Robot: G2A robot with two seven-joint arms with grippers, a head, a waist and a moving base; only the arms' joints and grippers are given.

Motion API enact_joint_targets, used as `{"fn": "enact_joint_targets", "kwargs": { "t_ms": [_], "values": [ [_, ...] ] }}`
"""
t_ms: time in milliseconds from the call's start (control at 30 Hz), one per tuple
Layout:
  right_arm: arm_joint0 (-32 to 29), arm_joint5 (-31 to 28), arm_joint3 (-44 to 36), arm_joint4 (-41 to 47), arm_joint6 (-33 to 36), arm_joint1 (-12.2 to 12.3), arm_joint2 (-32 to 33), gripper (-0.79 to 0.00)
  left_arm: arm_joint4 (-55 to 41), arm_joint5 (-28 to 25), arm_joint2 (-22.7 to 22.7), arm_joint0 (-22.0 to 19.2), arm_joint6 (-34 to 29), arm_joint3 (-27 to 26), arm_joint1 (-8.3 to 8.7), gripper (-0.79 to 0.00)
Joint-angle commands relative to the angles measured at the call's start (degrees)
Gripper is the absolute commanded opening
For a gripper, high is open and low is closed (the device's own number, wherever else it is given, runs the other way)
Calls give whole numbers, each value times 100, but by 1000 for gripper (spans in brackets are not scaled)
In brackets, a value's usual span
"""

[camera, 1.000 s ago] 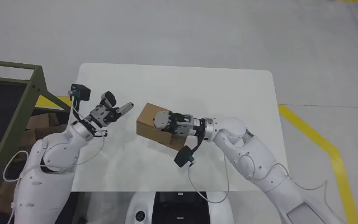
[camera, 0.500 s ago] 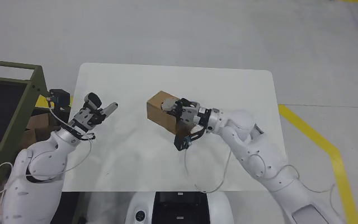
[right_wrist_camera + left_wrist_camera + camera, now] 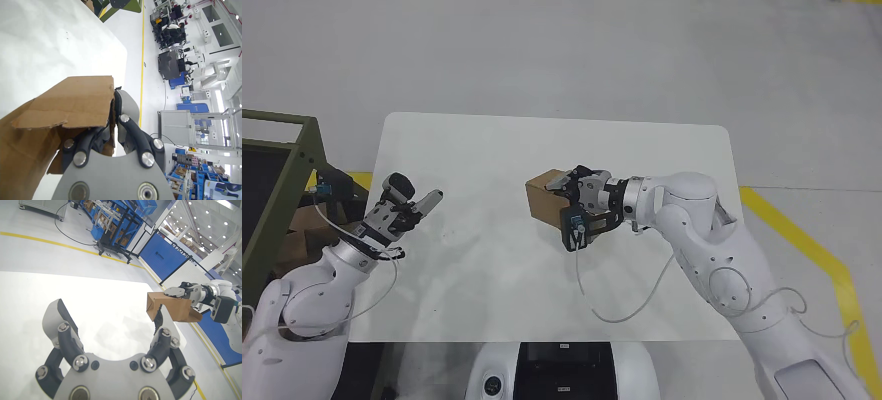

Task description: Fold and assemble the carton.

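The brown carton [image 3: 540, 198] is near the middle of the white table [image 3: 542, 140], a little toward 12 o'clock. The right tool [image 3: 568, 196] meets it from 3 o'clock, apparently clamped on that end. At the 9 o'clock edge the left tool [image 3: 415, 193] hangs with fingers spread, well apart from the carton.

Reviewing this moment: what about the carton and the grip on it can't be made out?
Top view: the right gripper covers one end of the brown cardboard carton; its underside, held clear of the white table, cannot be seen.
Right wrist view: a carton flap hides one finger and the inside.
Left wrist view: the open left gripper has a finger overlapping the carton's lower corner.
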Motion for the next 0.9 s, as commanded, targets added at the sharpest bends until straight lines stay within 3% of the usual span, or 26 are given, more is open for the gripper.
{"fn": "enact_joint_targets", "kwargs": {
  "t_ms": [0, 567, 867],
  "values": [
    [0, -2, 0, 0, 0, 0, 0, -785, 0, 0, 0, 0, 0, 0, 0, 0],
    [-44, 4, 3, -1, 49, 0, -38, -785, 0, 0, 0, 0, 0, 0, 0, 0],
    [450, -1227, 109, -151, 784, 11, -210, -785, 0, 0, 0, 0, 0, 0, 0, 0]
  ]
}}
